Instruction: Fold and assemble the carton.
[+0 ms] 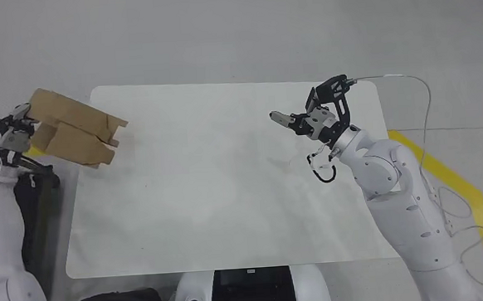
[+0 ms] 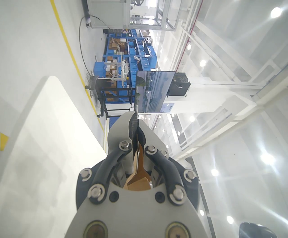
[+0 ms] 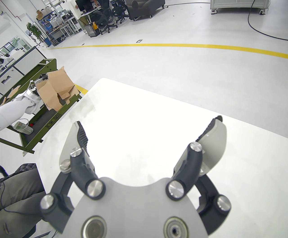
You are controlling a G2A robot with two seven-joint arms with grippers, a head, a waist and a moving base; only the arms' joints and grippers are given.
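A brown cardboard carton (image 1: pixel 74 127), partly unfolded with loose flaps, hangs over the table's far left corner. My left gripper (image 1: pixel 14 127) holds it by its outer edge, off the table's left side. In the left wrist view the fingers (image 2: pixel 126 137) are shut on a thin brown cardboard flap (image 2: pixel 139 171). The right wrist view shows the carton (image 3: pixel 55 90) in the distance, held up by the left arm. My right gripper (image 1: pixel 309 103) stands open above the table's far right part, with nothing between its fingers (image 3: pixel 79 135).
The white table (image 1: pixel 227 193) is bare between the arms. A green metal rack (image 3: pixel 38 112) stands beyond the table's left side, below the carton. A thin cable (image 1: pixel 412 82) loops past the far right corner.
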